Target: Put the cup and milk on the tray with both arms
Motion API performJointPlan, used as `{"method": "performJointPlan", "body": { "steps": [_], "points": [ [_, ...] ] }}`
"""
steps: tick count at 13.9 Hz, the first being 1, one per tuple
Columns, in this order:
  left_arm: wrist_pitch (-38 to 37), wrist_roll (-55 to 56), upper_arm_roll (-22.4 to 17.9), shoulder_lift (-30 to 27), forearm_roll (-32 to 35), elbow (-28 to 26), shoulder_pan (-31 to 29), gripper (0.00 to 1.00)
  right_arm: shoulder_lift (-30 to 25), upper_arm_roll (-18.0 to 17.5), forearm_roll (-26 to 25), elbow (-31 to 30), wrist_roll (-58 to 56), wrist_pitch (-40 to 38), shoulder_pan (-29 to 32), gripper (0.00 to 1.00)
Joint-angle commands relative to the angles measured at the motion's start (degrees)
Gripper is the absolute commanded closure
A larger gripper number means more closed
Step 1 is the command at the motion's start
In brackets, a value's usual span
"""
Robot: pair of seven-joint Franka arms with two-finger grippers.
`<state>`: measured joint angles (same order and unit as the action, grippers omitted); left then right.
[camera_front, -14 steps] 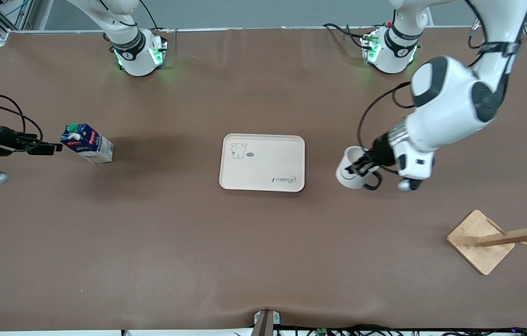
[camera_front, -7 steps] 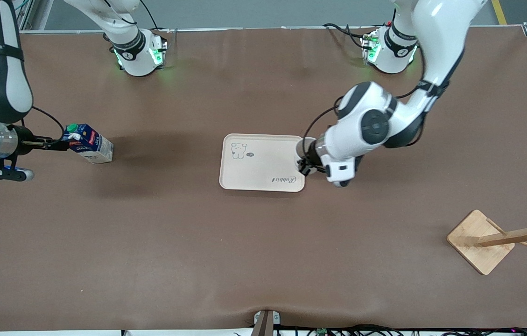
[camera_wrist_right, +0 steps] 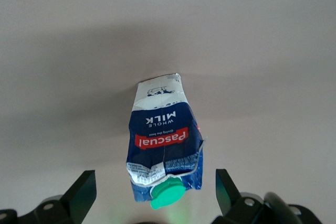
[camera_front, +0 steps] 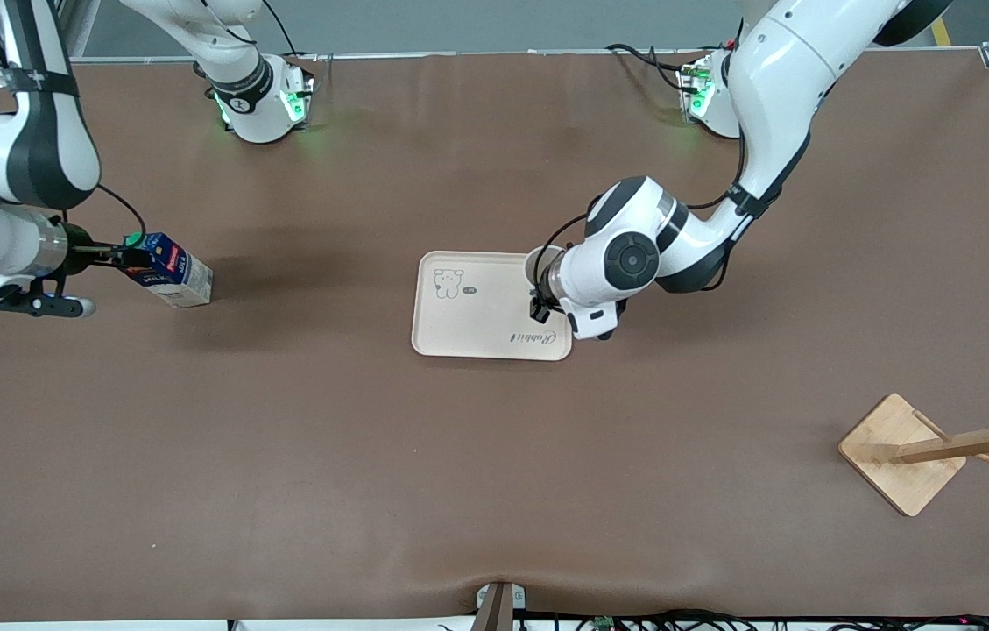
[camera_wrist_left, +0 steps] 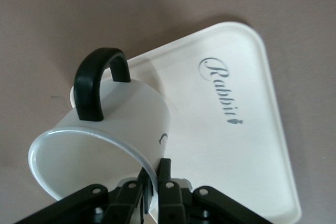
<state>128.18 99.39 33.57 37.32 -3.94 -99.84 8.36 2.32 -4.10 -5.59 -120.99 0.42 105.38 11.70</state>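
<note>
The white cup [camera_front: 544,263] hangs tilted in my left gripper [camera_front: 539,305], over the end of the cream tray [camera_front: 481,329] toward the left arm's end. In the left wrist view the fingers [camera_wrist_left: 167,182] pinch the cup's rim; the cup [camera_wrist_left: 126,124], its black handle [camera_wrist_left: 97,82] and the tray's "Rabbit" lettering [camera_wrist_left: 223,93] show. The dark blue milk carton [camera_front: 170,270] stands on the table toward the right arm's end. My right gripper [camera_front: 116,255] is open at its top. In the right wrist view the gripper [camera_wrist_right: 155,195] has a finger on each side of the green cap [camera_wrist_right: 167,192].
A wooden rack [camera_front: 901,451] with pegs stands near the left arm's end of the table, nearer the camera than the tray. Bare brown table lies between the milk and the tray.
My left arm carried the cup from the table beside the tray to over the tray's end. My right gripper moved up to the milk carton and now flanks its top.
</note>
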Motion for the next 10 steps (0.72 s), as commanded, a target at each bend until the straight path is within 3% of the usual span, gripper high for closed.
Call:
{"method": "performJointPlan", "body": {
  "steps": [1, 4, 6, 7, 8, 9, 10],
  "points": [
    [-0.57, 1.07, -0.26, 2.32, 1.30, 2.02, 0.95, 1.00, -4.17, -0.04, -1.00, -6.62, -1.73, 5.44, 0.87, 0.00],
    [-0.13, 1.33, -0.26, 2.67, 1.22, 2.02, 0.95, 1.00, -4.34, -0.04, -1.00, -8.20, -2.09, 6.68, 1.31, 0.00],
    [0.22, 1.77, -0.26, 3.20, 1.13, 2.02, 1.04, 1.00, -5.74, 0.23, -1.00, -11.88, -2.09, 11.93, 1.40, 0.00],
    [1.01, 1.86, -0.26, 3.29, 1.04, 2.02, 0.96, 0.82, -6.27, 0.23, -1.00, -13.73, -2.09, 14.31, 2.01, 0.00],
    [1.19, 1.78, -0.34, 3.81, 1.13, 2.10, 0.78, 0.57, -6.28, 0.14, -1.00, -14.36, -2.09, 15.37, 2.45, 0.00],
    [1.36, 1.60, -0.34, 3.90, 1.30, 2.10, 0.87, 0.35, -6.19, 0.23, -1.00, -14.36, -2.00, 15.47, 2.89, 0.34],
    [1.37, 1.25, -0.34, 3.90, 1.30, 2.28, 0.95, 0.13, -6.10, 0.14, -1.00, -14.36, -2.09, 15.47, 3.24, 0.48]
  ]
}}
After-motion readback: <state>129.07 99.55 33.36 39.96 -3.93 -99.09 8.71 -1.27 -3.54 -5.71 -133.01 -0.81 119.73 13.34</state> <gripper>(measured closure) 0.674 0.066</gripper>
